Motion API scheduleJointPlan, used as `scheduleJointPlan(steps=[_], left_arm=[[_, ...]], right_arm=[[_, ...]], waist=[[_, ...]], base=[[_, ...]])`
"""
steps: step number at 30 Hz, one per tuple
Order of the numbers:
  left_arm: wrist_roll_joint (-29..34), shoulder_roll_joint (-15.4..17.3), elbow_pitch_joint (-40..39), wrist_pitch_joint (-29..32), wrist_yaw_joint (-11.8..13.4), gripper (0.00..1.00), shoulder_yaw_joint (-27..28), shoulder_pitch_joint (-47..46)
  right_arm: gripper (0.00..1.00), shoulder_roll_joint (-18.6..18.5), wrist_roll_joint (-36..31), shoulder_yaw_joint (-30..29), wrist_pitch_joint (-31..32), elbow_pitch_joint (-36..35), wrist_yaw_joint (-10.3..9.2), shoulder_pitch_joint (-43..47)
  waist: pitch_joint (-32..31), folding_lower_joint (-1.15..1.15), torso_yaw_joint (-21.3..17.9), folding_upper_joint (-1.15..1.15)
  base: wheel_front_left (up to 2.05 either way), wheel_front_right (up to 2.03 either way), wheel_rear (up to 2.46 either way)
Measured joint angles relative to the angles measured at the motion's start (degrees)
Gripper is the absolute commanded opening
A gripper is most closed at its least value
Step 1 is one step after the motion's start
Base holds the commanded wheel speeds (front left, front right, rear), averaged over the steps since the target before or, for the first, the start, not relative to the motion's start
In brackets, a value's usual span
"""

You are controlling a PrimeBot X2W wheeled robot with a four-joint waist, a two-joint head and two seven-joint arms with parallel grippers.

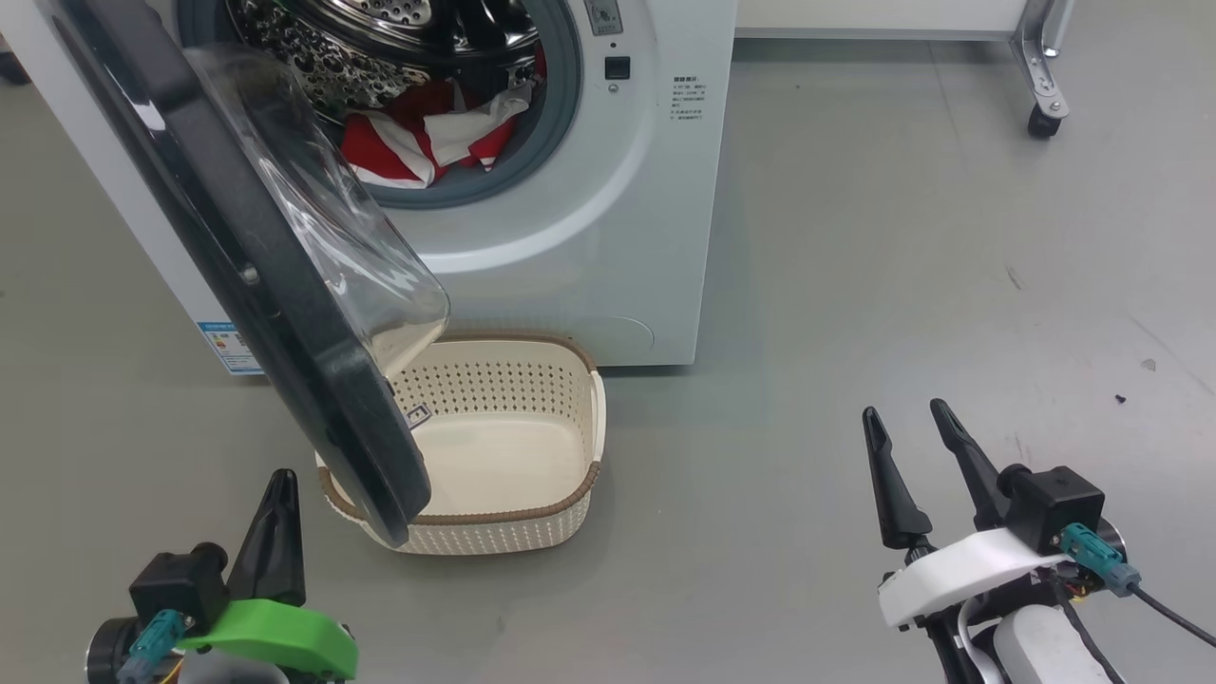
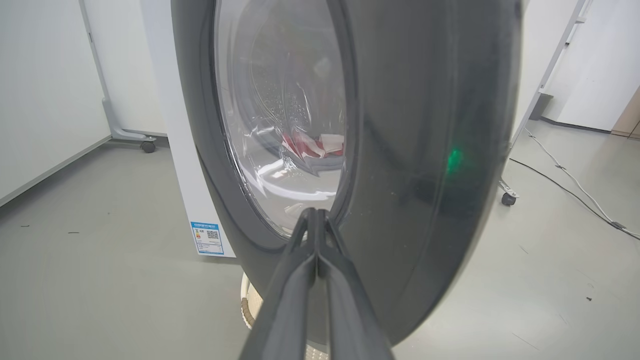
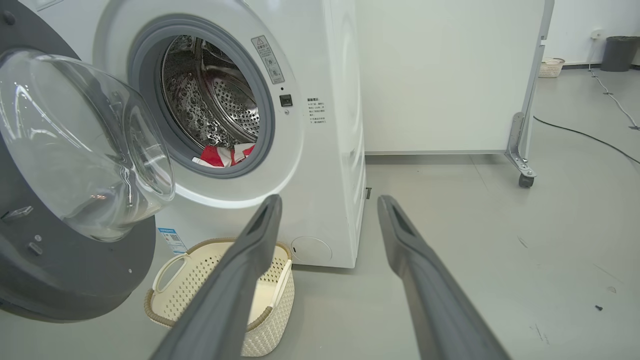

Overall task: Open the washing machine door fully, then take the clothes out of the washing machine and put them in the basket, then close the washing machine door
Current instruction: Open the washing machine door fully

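The washing machine point(image 1: 589, 237) point(image 3: 325, 165) stands ahead with its door point(image 1: 256, 275) point(image 2: 415, 165) point(image 3: 60, 240) swung partly open, the glass bowl point(image 1: 323, 218) bulging over the basket. Red and white clothes point(image 1: 432, 138) point(image 3: 225, 154) lie in the steel drum; through the door glass the clothes point(image 2: 312, 145) also show. The cream basket point(image 1: 560, 518) point(image 3: 270, 320) sits on the floor below the door, with nothing in it. My left gripper point(image 1: 280, 480) point(image 2: 316, 215) is shut and holds nothing, just short of the door's outer face. My right gripper point(image 1: 907, 418) point(image 3: 327, 200) hangs open to the right, apart from everything.
Grey floor point(image 1: 855, 285) spreads to the right of the machine. A white partition on castors point(image 1: 1043, 119) point(image 3: 522, 177) stands behind it. Cables point(image 2: 565, 185) run across the floor at the right of the left wrist view. A dark bin point(image 3: 620, 52) stands far back.
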Motion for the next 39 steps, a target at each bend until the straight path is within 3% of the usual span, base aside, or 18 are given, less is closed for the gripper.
scheduleJointPlan(steps=[7, 23, 39], left_arm=[[-4.05, -0.02, -0.13, 0.0, -0.26, 0.0, 0.57, -0.01], [-2.86, 0.0, -7.95, -0.01, -0.26, 0.0, 5.63, -4.5], [-0.71, 2.72, -18.23, -0.29, -0.6, 0.0, 7.91, -13.39]], right_arm=[[1.0, 0.69, -0.34, -0.67, 0.0, 0.21, 0.24, 0.0], [1.0, 1.6, -1.71, -1.83, 0.0, 0.89, 1.08, 0.0], [1.0, 2.64, -2.6, -2.76, 0.0, 1.55, 1.72, 0.06]], waist=[[0.05, 0.0, 0.07, 0.0], [-0.52, 0.0, 0.21, 0.0], [-1.75, 0.0, 0.14, 0.0]], base=[[0.0, 0.0, 0.0], [0.0, 0.0, 0.0], [0.0, 0.0, 0.0]])
